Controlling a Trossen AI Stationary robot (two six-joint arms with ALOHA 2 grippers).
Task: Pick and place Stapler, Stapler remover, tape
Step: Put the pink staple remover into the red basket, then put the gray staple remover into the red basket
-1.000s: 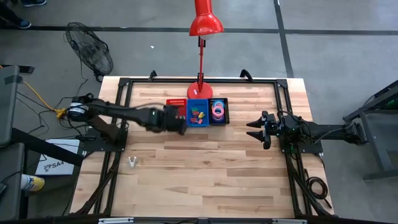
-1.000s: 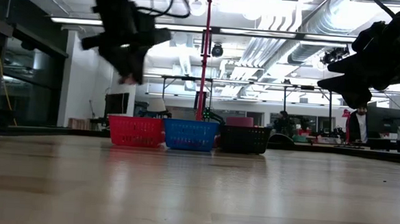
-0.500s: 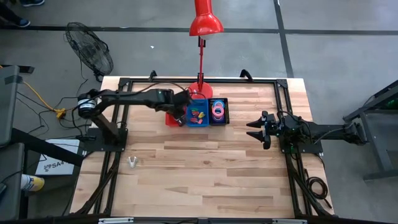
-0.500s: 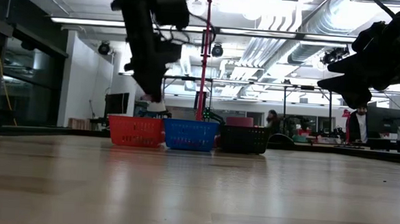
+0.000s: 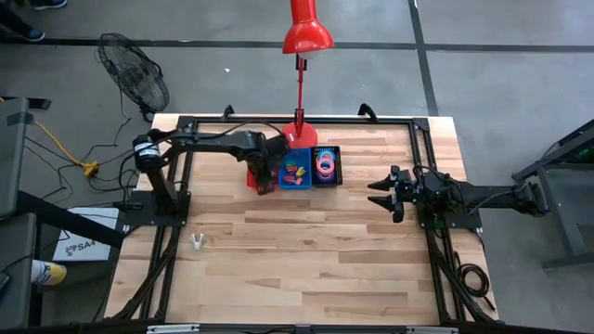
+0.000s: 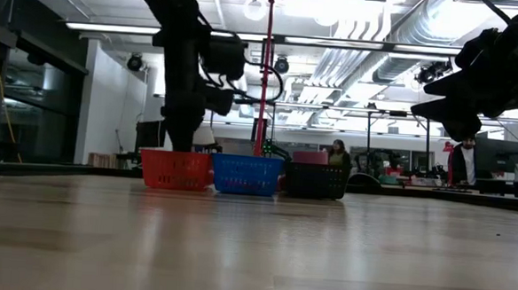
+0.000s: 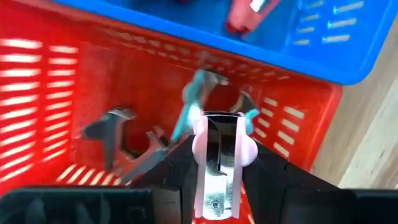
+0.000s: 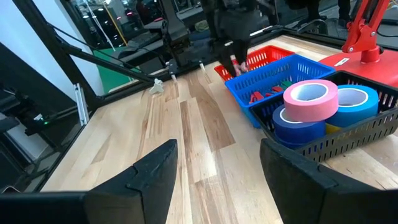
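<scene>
My left gripper points down into the red bin, shut on a pink-handled staple remover. Below it in the bin lie a teal remover and a grey one. The blue bin beside it holds small staplers. The black bin holds tape rolls, pink and blue. My right gripper hangs open above the table's right side, apart from everything. My left gripper pinches the staple remover between its two fingers, one on each pink handle side. The fingers come from above, pointing down. The remover's metal jaws point down at the red bin's floor; whether it touches the floor, I cannot tell.
A red desk lamp stands at the far edge behind the bins. A small white object lies on the table's near left. The three bins sit side by side at the far middle. Bare wood stretches across the near half.
My left arm has swung toward the far edge, over the red bin, and come down until its gripper reaches into the bin, tipping from slanted to pointing straight down. It has stayed shut on the pink staple remover.
</scene>
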